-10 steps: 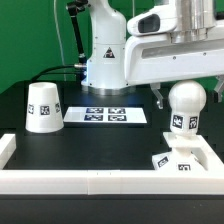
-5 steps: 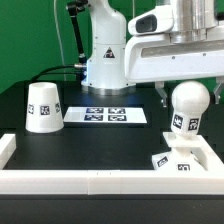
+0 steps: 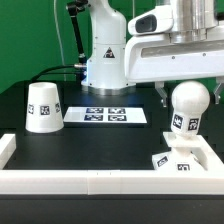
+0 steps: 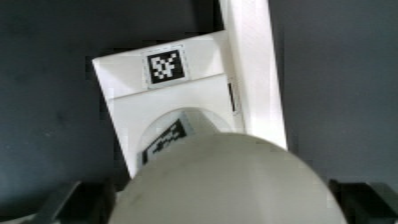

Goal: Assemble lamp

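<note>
The Franka arm [image 3: 105,50] rises behind the black table [image 3: 100,145], which a low white rail [image 3: 90,182] borders at the front. The marker board [image 3: 110,116] lies flat in the middle. The tapered shade [image 3: 43,107] stands wide end down, well apart at the exterior view's left. At the right corner the bulb [image 3: 188,103] stands upright on the square base [image 3: 178,160]. The gripper [image 3: 187,97] hangs over the bulb with its dark fingers [image 3: 160,97] spread either side; whether they press on it cannot be told.
</note>
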You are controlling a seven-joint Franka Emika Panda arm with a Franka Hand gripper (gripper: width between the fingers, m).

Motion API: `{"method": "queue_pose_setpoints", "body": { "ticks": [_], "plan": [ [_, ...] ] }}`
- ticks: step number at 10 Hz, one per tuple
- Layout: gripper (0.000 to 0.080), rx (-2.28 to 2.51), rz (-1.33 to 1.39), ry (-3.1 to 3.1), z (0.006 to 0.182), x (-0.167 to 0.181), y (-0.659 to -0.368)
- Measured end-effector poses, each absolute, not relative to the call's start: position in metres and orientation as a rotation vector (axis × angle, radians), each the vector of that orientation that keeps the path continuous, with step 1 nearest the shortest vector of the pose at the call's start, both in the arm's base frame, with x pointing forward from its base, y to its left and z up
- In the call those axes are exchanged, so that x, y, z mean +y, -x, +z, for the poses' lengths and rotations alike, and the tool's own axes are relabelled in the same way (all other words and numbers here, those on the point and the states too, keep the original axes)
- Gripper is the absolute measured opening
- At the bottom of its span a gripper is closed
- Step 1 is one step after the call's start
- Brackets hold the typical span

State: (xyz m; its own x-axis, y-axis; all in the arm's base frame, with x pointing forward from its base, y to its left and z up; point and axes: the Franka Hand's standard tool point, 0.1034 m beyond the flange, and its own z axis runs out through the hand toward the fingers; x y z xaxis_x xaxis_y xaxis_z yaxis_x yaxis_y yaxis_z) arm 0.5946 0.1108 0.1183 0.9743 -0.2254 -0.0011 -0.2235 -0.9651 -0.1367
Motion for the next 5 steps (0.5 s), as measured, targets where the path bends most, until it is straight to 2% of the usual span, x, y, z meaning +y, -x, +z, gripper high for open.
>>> {"method": "queue_pose_setpoints", "body": {
  "ticks": [5],
  "plan": [
    [0.0577,1.019,-0.041,2.779,0.1179,0.1101,-0.5954]
  ]
}}
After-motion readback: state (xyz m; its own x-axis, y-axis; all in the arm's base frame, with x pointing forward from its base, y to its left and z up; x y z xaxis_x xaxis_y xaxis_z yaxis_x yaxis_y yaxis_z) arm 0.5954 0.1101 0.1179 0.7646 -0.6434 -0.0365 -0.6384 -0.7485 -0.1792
